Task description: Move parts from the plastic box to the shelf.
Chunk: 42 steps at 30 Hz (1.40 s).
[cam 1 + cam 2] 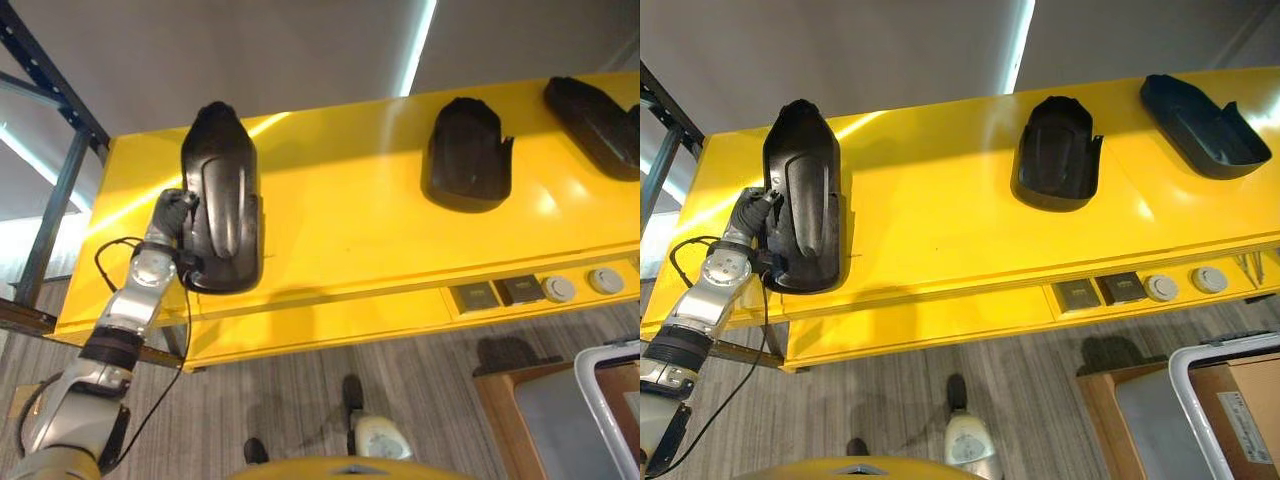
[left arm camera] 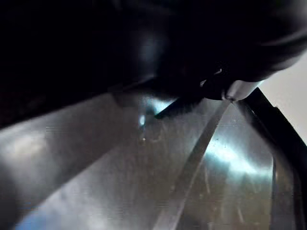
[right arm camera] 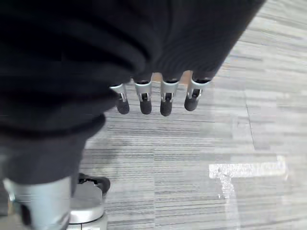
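The left arm reaches up and forward to the yellow shelf (image 1: 350,230), and the left hand (image 1: 178,212) is at the left side of a long black plastic part (image 1: 222,200) near the left end of the shelf. The hand touches the part, but its fingers are hidden against the part, so I cannot tell if they grip it or only press on it. The right hand (image 3: 158,98) hangs over the grey striped floor (image 3: 216,158) with its fingers straight and relaxed, side by side, and it holds nothing. Two more black parts lie on the shelf: a shorter one (image 1: 1057,155) in the middle and another one (image 1: 1202,125) near the right end, well apart from each other. At the lower right there is the white rim of a plastic box (image 1: 1205,365); what is inside it I cannot tell.
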Available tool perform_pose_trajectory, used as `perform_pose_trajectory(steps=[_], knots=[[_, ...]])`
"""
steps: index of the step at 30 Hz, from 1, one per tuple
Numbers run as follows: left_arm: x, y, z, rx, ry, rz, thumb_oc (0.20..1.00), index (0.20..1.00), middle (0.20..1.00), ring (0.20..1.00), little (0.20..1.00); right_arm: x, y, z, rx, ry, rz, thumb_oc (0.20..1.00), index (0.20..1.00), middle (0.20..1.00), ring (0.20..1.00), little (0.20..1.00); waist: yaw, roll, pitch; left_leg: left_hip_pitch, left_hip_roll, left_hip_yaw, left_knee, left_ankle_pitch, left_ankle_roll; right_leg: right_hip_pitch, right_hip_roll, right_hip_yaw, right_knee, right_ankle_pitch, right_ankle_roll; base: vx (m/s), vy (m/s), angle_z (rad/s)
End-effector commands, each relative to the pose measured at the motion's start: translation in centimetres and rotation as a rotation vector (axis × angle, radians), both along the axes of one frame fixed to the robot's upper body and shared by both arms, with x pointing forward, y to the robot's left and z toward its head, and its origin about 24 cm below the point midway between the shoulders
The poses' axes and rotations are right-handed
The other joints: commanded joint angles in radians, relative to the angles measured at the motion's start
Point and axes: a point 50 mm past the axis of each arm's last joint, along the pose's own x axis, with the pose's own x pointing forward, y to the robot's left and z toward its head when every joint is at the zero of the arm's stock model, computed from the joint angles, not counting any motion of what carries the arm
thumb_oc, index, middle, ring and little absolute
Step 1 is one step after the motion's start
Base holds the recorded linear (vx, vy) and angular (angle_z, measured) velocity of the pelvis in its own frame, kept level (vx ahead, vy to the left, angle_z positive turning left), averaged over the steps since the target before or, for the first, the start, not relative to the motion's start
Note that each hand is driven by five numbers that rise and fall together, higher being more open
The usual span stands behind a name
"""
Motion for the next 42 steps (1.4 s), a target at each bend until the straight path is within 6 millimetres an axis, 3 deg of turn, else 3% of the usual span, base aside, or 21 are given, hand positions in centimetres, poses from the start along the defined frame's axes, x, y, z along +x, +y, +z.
perform_pose_trajectory(steps=[1, 5, 6, 7, 8, 9, 12, 16, 19, 20, 21, 29, 34, 35, 36, 42], knots=[[1.9, 0.7, 5.0, 0.032, -0.156, 0.043, 0.200, 0.200, 0.200, 0.200, 0.200, 0.5, 0.1, -0.1, 0.007, 0.023, 0.021, 1.000, 1.000, 1.000, 1.000, 1.000, -0.016, 0.033, 0.035, 0.026, 0.059, -0.010, 0.001, 0.026, 0.004, 0.046, -0.083, 0.008, 0.001, -0.081, -0.007, 0.00, 0.000, 0.00], [2.2, 0.8, 3.9, 0.030, -0.109, 0.076, 0.200, 0.200, 0.200, 0.200, 0.200, 0.8, 0.3, -0.1, 0.028, -0.023, -0.109, 1.000, 1.000, 1.000, 1.000, 1.000, -0.022, 0.042, 0.045, 0.020, 0.057, -0.012, 0.001, 0.023, 0.006, 0.043, -0.086, 0.008, 0.001, -0.083, -0.009, 0.00, 0.000, 0.00], [2.3, 0.9, 3.7, 0.025, -0.102, 0.095, 0.200, 0.200, 0.200, 0.200, 0.200, 1.9, 0.1, 0.1, 0.010, -0.064, -0.097, 1.000, 1.000, 1.000, 1.000, 1.000, -0.027, 0.045, 0.050, 0.018, 0.056, -0.008, 0.001, 0.021, 0.009, 0.039, -0.085, 0.012, 0.001, -0.080, -0.012, -0.04, 0.020, 0.01], [2.4, 0.9, 4.0, 0.025, -0.107, 0.095, 0.200, 0.200, 0.200, 0.200, 0.200, 2.9, -0.2, 0.4, -0.041, -0.066, 0.027, 1.000, 1.000, 1.000, 1.000, 1.000, -0.027, 0.048, 0.056, 0.013, 0.056, -0.006, 0.001, 0.020, 0.008, 0.035, -0.086, 0.014, 0.001, -0.078, -0.014, -0.04, 0.020, 0.01], [2.4, 0.9, 4.0, 0.025, -0.108, 0.095, 0.200, 0.200, 0.200, 0.200, 0.200, 2.9, -0.2, 0.4, -0.041, -0.066, 0.028, 1.000, 1.000, 1.000, 1.000, 1.000, -0.028, 0.048, 0.057, 0.013, 0.056, -0.006, 0.001, 0.020, 0.008, 0.035, -0.086, 0.013, 0.001, -0.078, -0.014, -0.06, -0.002, 0.01], [2.7, 1.3, 4.8, 0.058, -0.115, 0.092, 0.200, 0.200, 0.200, 0.200, 0.200, 5.8, 0.6, 0.9, -0.110, -0.024, 0.594, 1.000, 1.000, 1.000, 1.000, 1.000, -0.017, 0.048, 0.073, 0.013, 0.058, -0.008, 0.001, 0.020, 0.001, 0.038, -0.086, 0.007, 0.001, -0.080, -0.013, -0.06, -0.018, 0.01], [3.0, 1.6, 5.0, 0.078, -0.108, 0.090, 0.200, 0.200, 0.200, 0.200, 0.200, 5.9, -0.3, 1.4, -0.127, 0.050, 0.825, 1.000, 1.000, 1.000, 1.000, 1.000, -0.010, 0.039, 0.083, 0.007, 0.056, -0.015, 0.001, 0.035, 0.002, 0.036, -0.088, -0.001, 0.001, -0.084, -0.014, -0.04, -0.021, 0.00], [3.4, 1.4, 5.2, 0.092, -0.095, 0.086, 0.200, 0.200, 0.200, 0.200, 0.200, 5.6, -2.5, 2.2, -0.166, 0.067, 0.750, 1.000, 1.000, 1.000, 1.000, 1.000, -0.008, 0.032, 0.087, 0.008, 0.056, -0.015, 0.001, 0.040, 0.003, 0.040, -0.091, -0.007, 0.001, -0.085, -0.013, -0.02, -0.040, 0.01], [3.6, 1.2, 5.0, 0.111, -0.071, 0.075, 0.200, 0.200, 0.200, 0.200, 0.200, 4.5, -4.8, 2.7, -0.186, 0.032, 0.413, 1.000, 1.000, 1.000, 1.000, 1.000, -0.010, 0.029, 0.083, 0.012, 0.057, -0.013, 0.001, 0.036, 0.005, 0.044, -0.093, -0.011, 0.001, -0.085, -0.012, 0.00, -0.036, 0.01], [3.7, 1.0, 4.9, 0.110, -0.067, 0.073, 0.200, 0.200, 0.200, 0.200, 0.200, 4.2, -6.1, 3.2, -0.204, -0.025, 0.177, 1.000, 1.000, 1.000, 1.000, 1.000, -0.011, 0.031, 0.077, 0.013, 0.057, -0.011, 0.001, 0.032, 0.007, 0.045, -0.092, -0.008, 0.001, -0.087, -0.012, 0.02, -0.035, -0.01], [3.7, 1.1, 5.0, 0.114, -0.067, 0.073, 0.200, 0.200, 0.200, 0.200, 0.200, 4.1, -6.5, 3.4, -0.214, -0.042, 0.110, 1.000, 1.000, 1.000, 1.000, 1.000, -0.011, 0.031, 0.073, 0.014, 0.058, -0.011, 0.001, 0.030, 0.007, 0.045, -0.091, -0.009, 0.001, -0.087, -0.012, 0.02, -0.035, -0.01], [3.5, 1.1, 4.2, 0.125, -0.037, 0.076, 0.200, 0.200, 0.200, 0.200, 0.200, 4.0, -6.1, 3.2, -0.190, -0.007, 0.174, 1.000, 1.000, 1.000, 1.000, 1.000, -0.004, 0.030, 0.063, 0.015, 0.059, -0.014, 0.001, 0.026, 0.001, 0.048, -0.088, -0.007, 0.001, -0.089, -0.010, 0.00, 0.000, 0.00], [3.3, 1.3, 3.2, 0.113, -0.005, 0.090, 0.200, 0.200, 0.200, 0.200, 0.200, 4.9, -4.3, 2.4, -0.139, -0.027, 0.227, 1.000, 1.000, 1.000, 1.000, 1.000, 0.001, 0.032, 0.059, 0.011, 0.061, -0.015, 0.001, 0.023, 0.003, 0.046, -0.086, -0.006, 0.001, -0.088, -0.011, 0.00, 0.000, 0.00], [3.3, 1.3, 3.1, 0.112, -0.003, 0.093, 0.555, 0.555, 0.555, 0.555, 0.555, 4.9, -4.0, 2.3, -0.132, -0.028, 0.233, 1.000, 1.000, 1.000, 1.000, 1.000, 0.001, 0.032, 0.057, 0.011, 0.062, -0.015, 0.001, 0.023, 0.002, 0.047, -0.085, -0.006, 0.001, -0.090, -0.011, 0.00, 0.000, 0.00], [3.4, 1.3, 3.1, 0.121, 0.002, 0.092, 1.000, 1.000, 1.000, 1.000, 1.000, 4.8, -3.7, 2.2, -0.125, -0.025, 0.242, 1.000, 1.000, 1.000, 1.000, 1.000, 0.001, 0.031, 0.057, 0.012, 0.061, -0.016, 0.001, 0.021, 0.000, 0.049, -0.084, -0.005, 0.001, -0.091, -0.010, 0.00, 0.000, 0.00], [3.7, 1.0, 2.6, 0.094, 0.028, 0.111, 1.000, 1.000, 1.000, 1.000, 1.000, 4.4, -3.5, 2.0, -0.122, -0.006, 0.267, 1.000, 1.000, 1.000, 1.000, 1.000, -0.002, 0.030, 0.057, 0.011, 0.063, -0.015, 0.001, 0.018, -0.002, 0.049, -0.083, -0.007, 0.001, -0.090, -0.009, 0.00, 0.000, 0.00]])
